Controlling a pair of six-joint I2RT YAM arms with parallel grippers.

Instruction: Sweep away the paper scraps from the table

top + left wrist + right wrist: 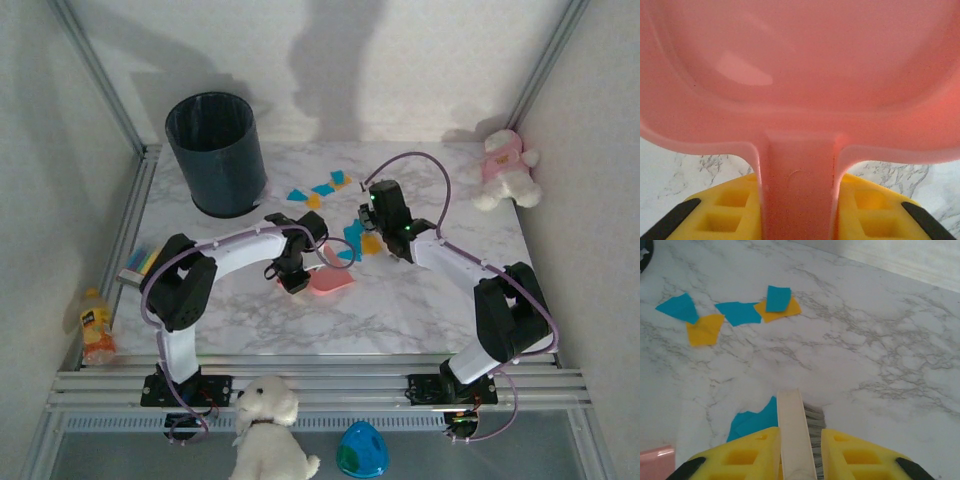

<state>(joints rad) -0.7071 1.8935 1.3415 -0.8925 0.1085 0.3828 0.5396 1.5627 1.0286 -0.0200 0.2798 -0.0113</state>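
Clamping the left gripper [797,215] tight on the handle of the pink dustpan [800,75], holding it low over the table [400,310]; touching the marble or not, hard to tell. Pinching the white brush [791,425] in the right gripper [800,460], fingers closed on its handle, bristles pointing down at the marble. Finding the nearest paper scraps [754,421] just beyond the dustpan's mouth, lying between dustpan and bristles, right against the bristles' dustpan side. Spotting a further cluster [737,312] of blue and orange well beyond the dustpan, toward the dark bin [215,150]. Judging the right arm the nearer one: probably needing to drag the brush toward the dustpan, carrying the near pieces across the short gap into its mouth.
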